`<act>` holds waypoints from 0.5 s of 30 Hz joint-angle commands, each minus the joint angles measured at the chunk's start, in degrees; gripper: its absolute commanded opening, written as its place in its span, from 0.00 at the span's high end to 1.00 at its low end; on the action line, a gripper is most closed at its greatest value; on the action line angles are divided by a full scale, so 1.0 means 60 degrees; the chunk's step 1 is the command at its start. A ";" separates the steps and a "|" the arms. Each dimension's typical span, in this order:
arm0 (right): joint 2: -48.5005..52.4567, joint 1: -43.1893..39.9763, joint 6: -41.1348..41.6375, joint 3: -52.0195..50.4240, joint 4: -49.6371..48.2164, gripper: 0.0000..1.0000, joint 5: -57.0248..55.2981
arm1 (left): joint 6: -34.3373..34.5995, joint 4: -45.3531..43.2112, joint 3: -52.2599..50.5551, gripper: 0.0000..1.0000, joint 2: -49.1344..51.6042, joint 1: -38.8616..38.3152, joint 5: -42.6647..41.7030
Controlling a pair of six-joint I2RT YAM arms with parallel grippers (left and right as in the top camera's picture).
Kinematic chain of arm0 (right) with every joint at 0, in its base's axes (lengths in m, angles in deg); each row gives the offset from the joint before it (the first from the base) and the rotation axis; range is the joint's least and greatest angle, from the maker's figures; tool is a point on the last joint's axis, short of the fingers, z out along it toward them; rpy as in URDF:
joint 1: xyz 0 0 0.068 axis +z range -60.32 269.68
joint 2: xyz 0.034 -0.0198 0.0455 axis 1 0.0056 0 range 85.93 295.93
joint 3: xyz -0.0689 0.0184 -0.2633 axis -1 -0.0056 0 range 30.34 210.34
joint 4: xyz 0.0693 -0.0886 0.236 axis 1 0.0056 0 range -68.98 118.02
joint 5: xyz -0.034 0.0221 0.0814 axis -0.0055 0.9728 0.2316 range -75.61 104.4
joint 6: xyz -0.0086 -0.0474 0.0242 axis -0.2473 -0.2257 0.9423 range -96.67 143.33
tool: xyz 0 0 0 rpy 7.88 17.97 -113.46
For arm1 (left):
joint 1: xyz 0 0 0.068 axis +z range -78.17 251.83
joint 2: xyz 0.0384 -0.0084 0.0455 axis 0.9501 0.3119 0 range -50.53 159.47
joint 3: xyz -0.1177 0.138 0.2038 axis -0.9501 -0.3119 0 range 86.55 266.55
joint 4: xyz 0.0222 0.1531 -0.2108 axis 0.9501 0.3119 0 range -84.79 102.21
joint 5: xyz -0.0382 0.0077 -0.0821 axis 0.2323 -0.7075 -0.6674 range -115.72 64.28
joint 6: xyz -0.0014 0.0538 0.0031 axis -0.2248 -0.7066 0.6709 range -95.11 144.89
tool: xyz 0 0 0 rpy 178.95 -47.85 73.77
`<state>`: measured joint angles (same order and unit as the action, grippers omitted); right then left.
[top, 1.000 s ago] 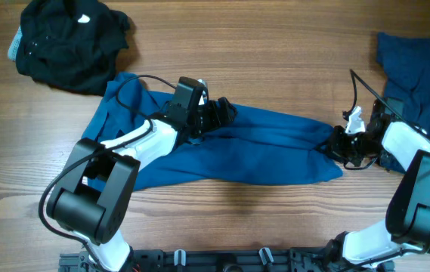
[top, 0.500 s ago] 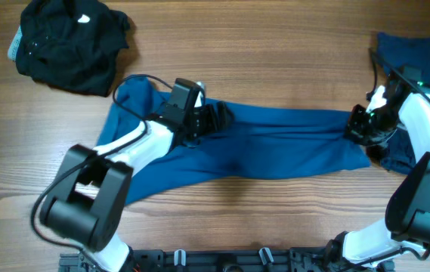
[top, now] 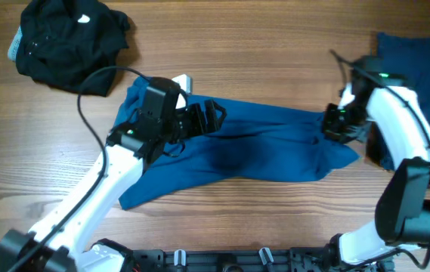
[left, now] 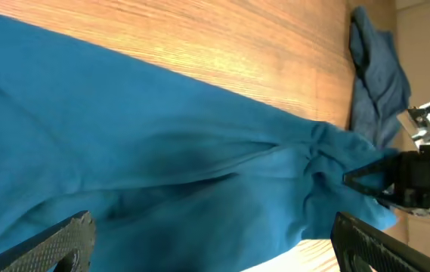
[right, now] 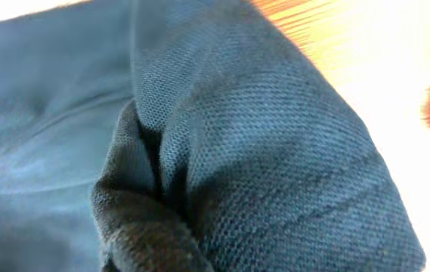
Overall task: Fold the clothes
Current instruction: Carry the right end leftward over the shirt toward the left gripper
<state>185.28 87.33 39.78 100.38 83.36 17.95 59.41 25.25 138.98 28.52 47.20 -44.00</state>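
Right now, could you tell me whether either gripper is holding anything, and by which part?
The right gripper is shut on the blue shirt, pinching a bunched fold at its right end. The left gripper is open and holds nothing.

Against the warm brown, streaky-grained wooden tabletop [top: 275, 68] lies a long medium-blue cloth shirt [top: 275, 143] of fine knit weave, with a crumpled black cloth garment [top: 67, 41] with a small white patch to its upper left and a darker dull-blue cloth garment [top: 419, 60] to its upper right.
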 commanded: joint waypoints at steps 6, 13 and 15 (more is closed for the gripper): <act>-0.0248 0.2798 0.2189 0.0168 -0.0146 0.96 -0.0404 | -0.0255 0.0361 -0.0051 0.00 -0.0514 0.0025 0.0816; -0.0240 0.4426 0.3639 0.0168 -0.0790 0.96 -0.0404 | -0.0259 0.0397 -0.0051 0.00 -0.0514 0.0025 0.0820; -0.0237 0.4736 0.4025 0.0168 -0.0885 0.93 -0.0419 | -0.0255 0.0393 -0.0051 0.00 -0.0514 0.0025 0.0820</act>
<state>185.28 112.22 57.74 100.38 78.95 16.15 59.17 27.56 138.98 26.38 47.20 -40.11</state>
